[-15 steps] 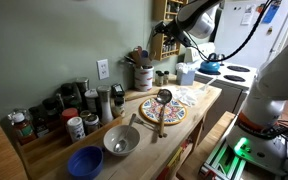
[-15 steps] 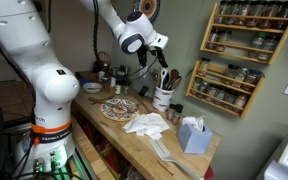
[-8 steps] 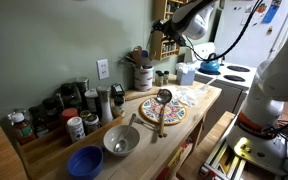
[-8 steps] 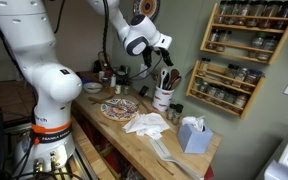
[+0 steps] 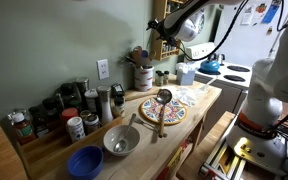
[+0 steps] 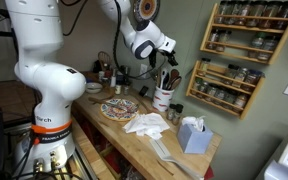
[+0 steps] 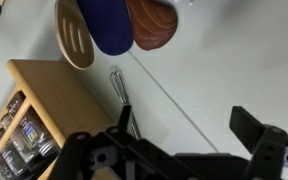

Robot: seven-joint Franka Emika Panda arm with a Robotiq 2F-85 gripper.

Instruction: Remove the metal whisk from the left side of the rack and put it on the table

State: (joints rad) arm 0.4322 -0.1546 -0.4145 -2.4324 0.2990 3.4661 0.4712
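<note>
Presently listed: one gripper (image 7: 189, 140), raised close to the wall, its dark fingers (image 7: 254, 135) spread wide with nothing between them and touching nothing. Item, metal whisk (image 7: 118, 88): thin wire loops hanging flat against the pale wall, just beside the side panel of the rack (image 7: 46, 105) and apart from the gripper; it is too small to make out in either exterior view. Item, rack: brown wood, wall-mounted, with shelves of little jars. In an exterior view the rack (image 6: 229, 55) hangs in two tiers, well to the side of the gripper (image 6: 168, 48). From the opposite angle the gripper (image 5: 177, 28) sits right in front of the rack (image 5: 161, 38). Item, three spoon heads at the top edge of the wrist view: wooden slotted spoon (image 7: 74, 38), blue spoon (image 7: 109, 25), brown spoon (image 7: 151, 22). Item, table (image 5: 189, 118): a long pale wooden top. It bears a utensil crock (image 5: 142, 76) near the wall, a patterned plate (image 5: 162, 112) with a ladle (image 5: 163, 97) lying across it, a metal bowl (image 5: 121, 141), a blue bowl (image 5: 84, 161) and a cluster of jars and bottles (image 5: 59, 110). Further along lie a white cloth (image 6: 147, 123) and a blue tissue box (image 6: 192, 134). Item, teal kettle (image 5: 210, 66), standing on the white stove (image 5: 236, 72) beyond the table's end.
</note>
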